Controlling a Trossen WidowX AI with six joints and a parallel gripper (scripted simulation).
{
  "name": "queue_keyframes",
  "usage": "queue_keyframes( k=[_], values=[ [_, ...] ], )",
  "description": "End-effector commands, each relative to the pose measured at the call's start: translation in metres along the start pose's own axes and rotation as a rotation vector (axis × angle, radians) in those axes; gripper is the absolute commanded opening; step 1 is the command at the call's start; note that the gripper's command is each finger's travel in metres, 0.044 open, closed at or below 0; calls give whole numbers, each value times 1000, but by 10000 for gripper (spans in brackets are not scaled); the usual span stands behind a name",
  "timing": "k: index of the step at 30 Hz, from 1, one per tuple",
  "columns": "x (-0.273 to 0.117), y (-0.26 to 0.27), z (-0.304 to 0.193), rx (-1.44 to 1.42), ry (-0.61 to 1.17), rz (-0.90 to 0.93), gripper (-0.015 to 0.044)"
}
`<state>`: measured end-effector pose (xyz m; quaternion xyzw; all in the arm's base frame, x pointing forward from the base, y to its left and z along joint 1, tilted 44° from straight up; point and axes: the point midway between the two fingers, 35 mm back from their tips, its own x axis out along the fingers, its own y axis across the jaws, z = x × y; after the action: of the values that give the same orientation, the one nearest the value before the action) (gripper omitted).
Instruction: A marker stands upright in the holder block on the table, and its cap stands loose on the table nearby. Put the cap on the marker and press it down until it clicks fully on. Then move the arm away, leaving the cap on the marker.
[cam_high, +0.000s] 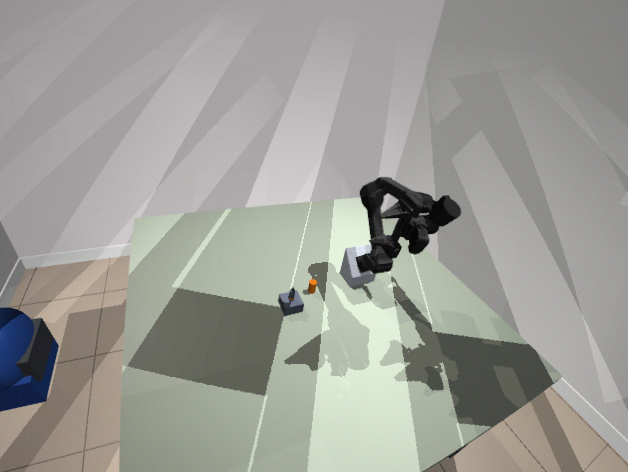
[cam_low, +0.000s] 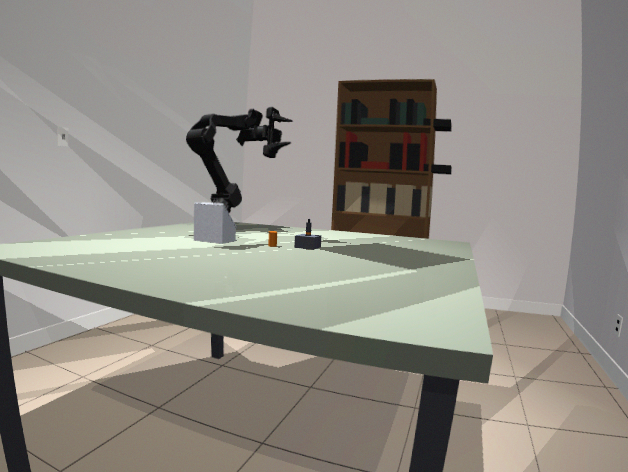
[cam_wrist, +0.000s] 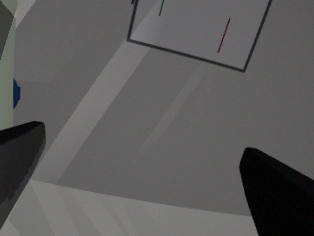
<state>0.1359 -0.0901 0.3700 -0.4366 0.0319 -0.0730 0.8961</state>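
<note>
The marker (cam_high: 291, 292) (cam_low: 308, 227), dark with an orange band low down, stands upright in the dark holder block (cam_high: 291, 306) (cam_low: 307, 242). Its tip is bare. The orange cap (cam_high: 312, 286) (cam_low: 272, 239) stands upright on the table (cam_high: 213, 253) (cam_low: 253, 284), a short way from the block on the side towards the arm's base. My gripper (cam_low: 290, 131) (cam_wrist: 146, 145) is open and empty, high above the table. Its fingers point roughly level in the exterior view. The marker, block and cap are out of the wrist view.
The arm's pale base block (cam_high: 358, 276) (cam_low: 214, 223) stands on the table beyond the cap. A bookcase (cam_low: 384, 175) stands behind the table. A blue object (cam_high: 25, 385) is on the floor off the table's left side. The wrist view shows mostly wall and a dark frame outline (cam_wrist: 186, 56).
</note>
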Motion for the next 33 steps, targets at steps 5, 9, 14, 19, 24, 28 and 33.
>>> queue_keyframes(
  k=[5,9,14,19,24,28,33],
  values=[
    [-4,18,34,-185,-5,2,269],
    [6,52,59,-385,28,69,242],
    [35,103,65,-570,126,245,242],
    [69,154,39,-647,275,499,242],
    [91,197,-9,-585,452,792,242],
    [97,225,-53,-426,595,1022,242],
    [91,251,-103,-92,750,1265,242]
  ],
)
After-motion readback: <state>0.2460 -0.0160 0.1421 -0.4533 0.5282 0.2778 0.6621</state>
